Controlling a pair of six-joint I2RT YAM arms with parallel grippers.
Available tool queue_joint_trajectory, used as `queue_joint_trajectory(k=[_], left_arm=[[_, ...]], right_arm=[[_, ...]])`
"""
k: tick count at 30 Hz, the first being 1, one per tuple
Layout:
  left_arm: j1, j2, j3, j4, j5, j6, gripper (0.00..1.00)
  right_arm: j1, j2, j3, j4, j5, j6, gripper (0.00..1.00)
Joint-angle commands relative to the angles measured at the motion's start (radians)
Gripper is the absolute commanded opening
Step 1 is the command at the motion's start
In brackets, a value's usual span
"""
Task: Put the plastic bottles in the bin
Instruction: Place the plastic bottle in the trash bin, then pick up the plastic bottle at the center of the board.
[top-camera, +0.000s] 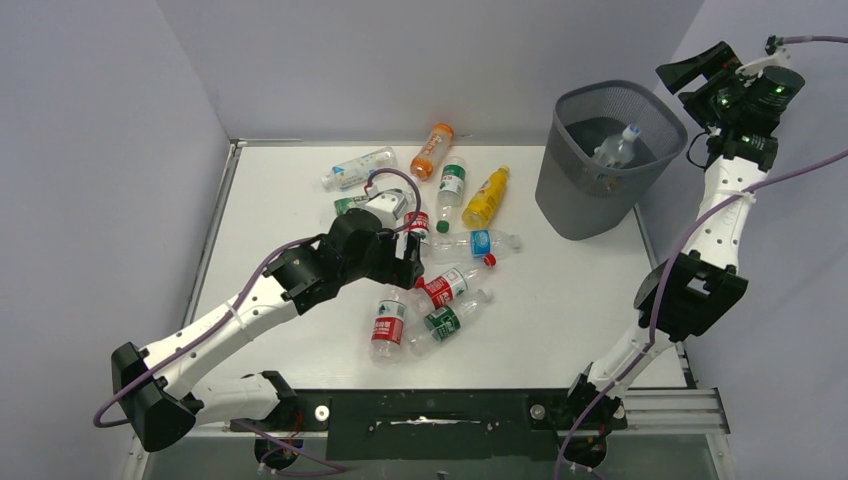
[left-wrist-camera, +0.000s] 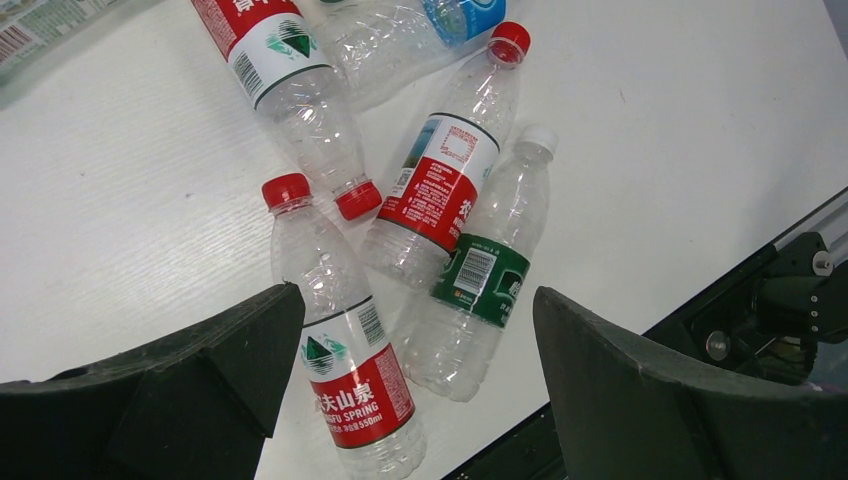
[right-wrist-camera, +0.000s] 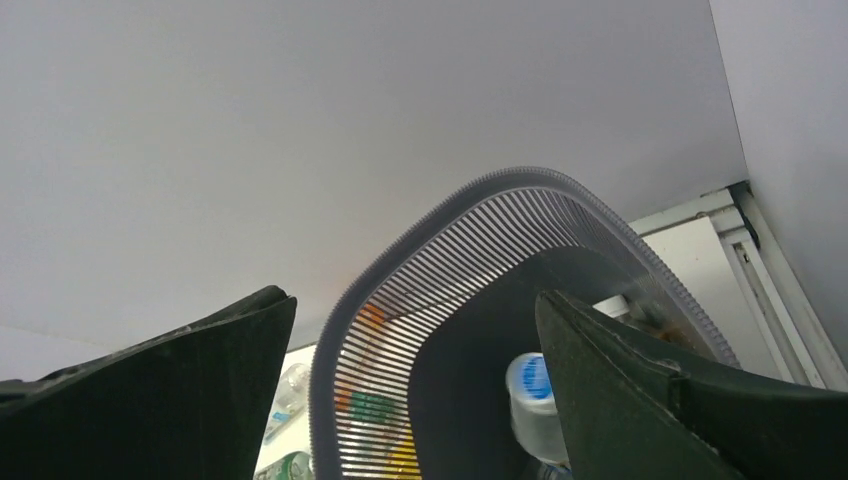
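Several plastic bottles lie on the white table. A red-labelled bottle (top-camera: 388, 323), a green-labelled one (top-camera: 448, 320) and another red-labelled one (top-camera: 443, 287) lie just in front of my left gripper (top-camera: 408, 264). It is open and empty, hovering above them. In the left wrist view the red-labelled bottle (left-wrist-camera: 345, 340) and the green-labelled bottle (left-wrist-camera: 478, 275) lie between and below the open fingers of the left gripper (left-wrist-camera: 420, 370). My right gripper (top-camera: 703, 68) is open and empty beside the rim of the bin (top-camera: 580, 200), which holds a clear bottle (top-camera: 617, 148). The right wrist view shows that blue-capped bottle (right-wrist-camera: 535, 405) inside the bin (right-wrist-camera: 400, 330).
Farther back lie an orange bottle (top-camera: 432, 151), a yellow bottle (top-camera: 486, 197), a green-labelled bottle (top-camera: 452, 183) and two blue-labelled bottles (top-camera: 358, 169) (top-camera: 480, 243). White walls close in the table at the left, back and right. The black front rail (left-wrist-camera: 790, 290) is near the nearest bottles.
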Motion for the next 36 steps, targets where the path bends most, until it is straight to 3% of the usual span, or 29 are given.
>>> queue_joint_trajectory(k=[1,8,16,26,36], left_arm=[[0.009,-0.01,0.008,0.005,-0.039,-0.021,0.86],[0.05,0.028,0.004,-0.046,-0.062,-0.064,0.86],[0.145,0.046,-0.054,-0.061,0.034,-0.105,0.86],[0.148,0.086,-0.143,-0.058,0.087,-0.155,0.86],[0.096,0.044,-0.257,-0.057,0.134,-0.258,0.86]], right_arm=[[0.004,-0.027,0.073,-0.02,-0.002,-0.034,0.99],[0.048,-0.128,0.021,-0.078,0.0,-0.088,0.99],[0.161,-0.298,-0.167,-0.128,0.028,-0.162,0.98],[0.315,-0.469,-0.395,-0.126,0.058,-0.196,0.98],[0.431,-0.527,-0.556,-0.122,0.092,-0.217,0.98]])
